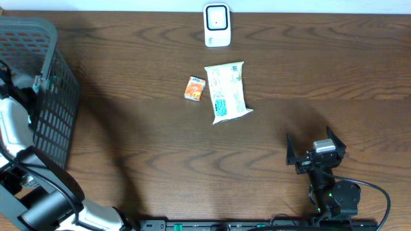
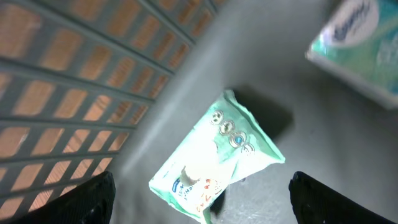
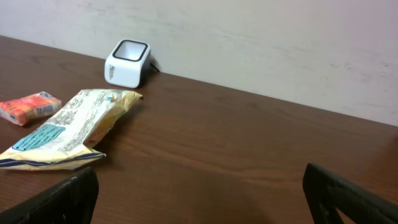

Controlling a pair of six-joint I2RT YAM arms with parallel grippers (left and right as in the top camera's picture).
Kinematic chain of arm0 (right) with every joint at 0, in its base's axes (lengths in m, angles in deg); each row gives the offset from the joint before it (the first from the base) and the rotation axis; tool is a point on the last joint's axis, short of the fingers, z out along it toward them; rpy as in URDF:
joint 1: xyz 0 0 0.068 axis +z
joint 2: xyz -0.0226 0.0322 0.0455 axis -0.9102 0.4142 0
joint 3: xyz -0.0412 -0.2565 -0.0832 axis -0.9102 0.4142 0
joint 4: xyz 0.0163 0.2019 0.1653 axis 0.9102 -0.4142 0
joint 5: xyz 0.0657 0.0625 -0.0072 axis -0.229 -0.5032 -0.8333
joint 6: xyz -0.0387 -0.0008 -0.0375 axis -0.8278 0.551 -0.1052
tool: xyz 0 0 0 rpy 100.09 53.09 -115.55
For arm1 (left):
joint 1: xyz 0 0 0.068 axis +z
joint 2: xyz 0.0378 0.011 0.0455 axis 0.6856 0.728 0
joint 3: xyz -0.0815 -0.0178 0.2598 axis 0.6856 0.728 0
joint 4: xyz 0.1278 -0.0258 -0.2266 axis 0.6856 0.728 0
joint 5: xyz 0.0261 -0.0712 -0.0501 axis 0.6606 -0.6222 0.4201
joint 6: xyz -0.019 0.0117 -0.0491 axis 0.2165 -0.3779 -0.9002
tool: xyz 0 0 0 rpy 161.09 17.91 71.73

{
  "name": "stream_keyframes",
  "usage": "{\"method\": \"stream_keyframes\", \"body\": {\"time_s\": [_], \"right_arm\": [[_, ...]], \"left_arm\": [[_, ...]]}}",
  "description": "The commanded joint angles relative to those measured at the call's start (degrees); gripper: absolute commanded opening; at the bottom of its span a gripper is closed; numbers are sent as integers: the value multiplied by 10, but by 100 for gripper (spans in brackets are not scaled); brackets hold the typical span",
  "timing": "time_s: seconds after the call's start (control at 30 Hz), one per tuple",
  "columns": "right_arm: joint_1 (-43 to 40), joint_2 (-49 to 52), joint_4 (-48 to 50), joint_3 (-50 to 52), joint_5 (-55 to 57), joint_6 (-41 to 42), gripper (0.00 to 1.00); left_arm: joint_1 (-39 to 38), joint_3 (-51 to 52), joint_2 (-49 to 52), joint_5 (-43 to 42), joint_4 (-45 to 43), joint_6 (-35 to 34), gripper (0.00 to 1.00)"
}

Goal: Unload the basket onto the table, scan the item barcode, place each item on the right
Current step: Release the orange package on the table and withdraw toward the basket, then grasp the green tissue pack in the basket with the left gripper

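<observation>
Green packet [image 2: 214, 158] in basket [image 2: 74, 81] | left gripper [image 2: 205, 202] jaws apart above it | right gripper [image 3: 199, 199] apart, idle | risk: slick film may slip, snag mesh.

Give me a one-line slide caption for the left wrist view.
Open left gripper hovers inside the gray basket above a green packet, with a second packet at upper right.

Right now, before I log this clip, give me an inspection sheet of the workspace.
Surface: dark wooden table.
Job's things: white scanner at far edge; snack bag and orange packet lying before it; grey basket at left holding green packet and another pack.
Clutter: nothing seen.
Grippers: left gripper open above green packet inside basket; right gripper open, empty.
Cables: black cable by right arm's base.
Surroundings: pale wall behind table.
</observation>
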Motion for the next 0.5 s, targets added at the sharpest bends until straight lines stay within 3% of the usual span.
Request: {"method": "stream_keyframes", "body": {"time_s": [0.0, 0.23, 0.3, 0.47], "right_arm": [[5, -3, -2, 1, 0, -2, 99], [5, -3, -2, 1, 0, -2, 99], [5, -3, -2, 1, 0, -2, 99], [5, -3, -2, 1, 0, -2, 99]], "left_arm": [[3, 7, 16, -4, 3, 70, 88], [4, 24, 45, -4, 3, 129, 87], [7, 27, 52, -4, 3, 129, 82], [27, 44, 56, -4, -8, 135, 82]]}}
